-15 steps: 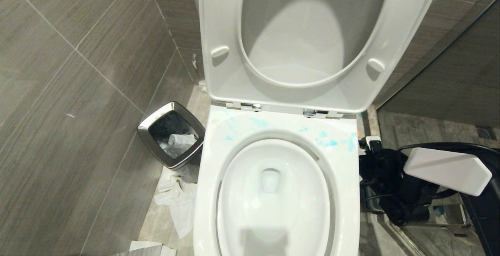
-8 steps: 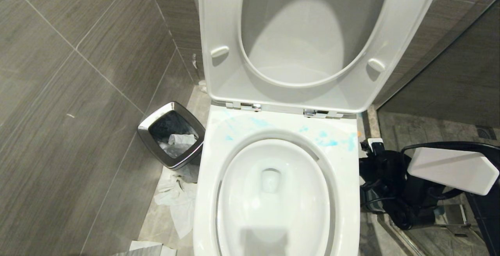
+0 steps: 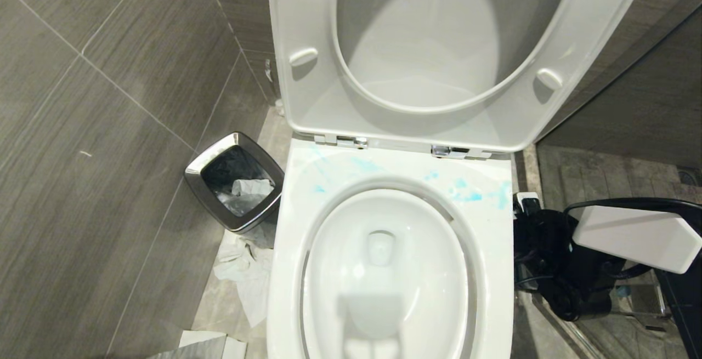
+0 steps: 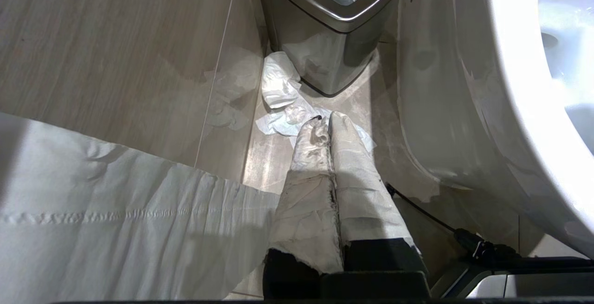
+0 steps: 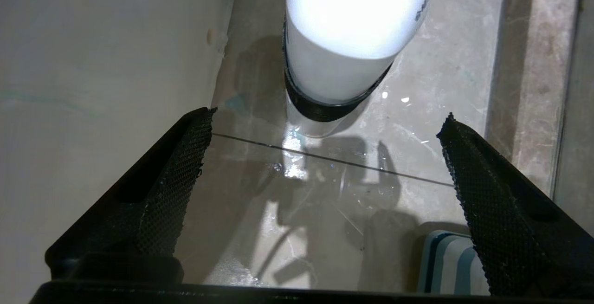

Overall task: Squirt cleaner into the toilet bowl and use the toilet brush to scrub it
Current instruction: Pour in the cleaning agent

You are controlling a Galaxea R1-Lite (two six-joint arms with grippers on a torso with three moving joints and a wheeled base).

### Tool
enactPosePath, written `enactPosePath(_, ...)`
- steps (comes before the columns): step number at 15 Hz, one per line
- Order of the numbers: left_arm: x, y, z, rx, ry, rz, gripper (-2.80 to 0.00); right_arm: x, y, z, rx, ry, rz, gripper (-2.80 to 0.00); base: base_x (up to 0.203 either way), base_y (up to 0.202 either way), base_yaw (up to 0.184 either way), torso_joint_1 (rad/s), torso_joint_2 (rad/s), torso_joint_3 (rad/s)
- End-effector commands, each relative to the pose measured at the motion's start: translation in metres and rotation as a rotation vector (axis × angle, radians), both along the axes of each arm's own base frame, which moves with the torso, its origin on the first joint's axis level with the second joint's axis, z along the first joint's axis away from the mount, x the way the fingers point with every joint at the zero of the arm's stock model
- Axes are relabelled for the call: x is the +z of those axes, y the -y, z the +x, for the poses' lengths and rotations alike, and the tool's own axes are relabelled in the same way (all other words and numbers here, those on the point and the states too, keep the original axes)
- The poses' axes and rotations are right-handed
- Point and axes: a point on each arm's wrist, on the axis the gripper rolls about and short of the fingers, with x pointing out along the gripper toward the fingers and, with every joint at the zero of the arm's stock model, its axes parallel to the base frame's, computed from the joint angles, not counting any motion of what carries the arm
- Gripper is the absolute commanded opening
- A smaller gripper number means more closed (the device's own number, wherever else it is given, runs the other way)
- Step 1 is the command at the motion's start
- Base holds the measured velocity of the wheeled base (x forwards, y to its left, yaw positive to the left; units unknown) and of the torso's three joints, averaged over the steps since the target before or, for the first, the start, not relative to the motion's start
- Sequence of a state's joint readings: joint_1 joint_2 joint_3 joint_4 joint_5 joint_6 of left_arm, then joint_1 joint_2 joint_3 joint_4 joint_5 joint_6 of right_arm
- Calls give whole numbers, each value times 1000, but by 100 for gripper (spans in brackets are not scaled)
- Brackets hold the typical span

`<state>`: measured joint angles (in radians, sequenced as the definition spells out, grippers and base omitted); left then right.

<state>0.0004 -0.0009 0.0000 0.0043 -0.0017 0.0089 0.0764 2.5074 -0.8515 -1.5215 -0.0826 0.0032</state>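
Observation:
The toilet bowl (image 3: 493, 271) fills the middle of the head view, seat and lid raised, with blue smears on the rim behind the opening. My right arm (image 3: 625, 235) hangs low on the bowl's right side. In the right wrist view my right gripper (image 5: 327, 118) is open over the wet floor. The white cleaner bottle (image 5: 343, 39) stands just beyond its fingertips, cap out of view. The striped blue holder (image 5: 450, 262) of the toilet brush sits by the right finger; the brush handle is hidden. My left gripper (image 4: 327, 123) is shut and empty, low beside the bowl's outer wall (image 4: 464, 109).
A steel-rimmed trash bin (image 3: 236, 183) stands left of the toilet against the grey tiled wall, with crumpled paper (image 3: 247, 277) on the floor in front of it. A white paper sheet (image 4: 116, 211) lies near my left gripper. A raised stone kerb (image 5: 529, 62) runs to the right of the bottle.
The whole head view has shifted, so the camera has moved; the toilet now looks a little larger. My right arm has edged slightly right beside the bowl. Both grippers keep their state.

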Motion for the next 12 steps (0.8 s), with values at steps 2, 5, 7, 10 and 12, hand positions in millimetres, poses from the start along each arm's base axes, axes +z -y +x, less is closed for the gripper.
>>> enactPosePath(2, 0, 0, 0, 1, -2, 0, -280, 3, 0, 0, 0, 14, 0, 0, 0, 0, 0, 2, 2, -62)
enactPosePath(5, 0, 0, 0, 0, -3, 0, -280, 2, -1, 1, 0, 14, -2, 0, 0, 0, 0, 2, 1, -161)
enactPosePath(7, 0, 0, 0, 1, -1, 0, -280, 5, -1, 3, 1, 28, -1, 0, 0, 0, 0, 3, 3, -93)
enactPosePath(10, 0, 0, 0, 1, -1, 0, -280, 11, -2, 14, 2, 77, -3, 0, 0, 0, 0, 1, 0, -12)
enactPosePath(12, 0, 0, 0, 1, -2, 0, -280, 12, -3, 20, 0, 99, -2, 0, 0, 0, 0, 0, 0, 0)
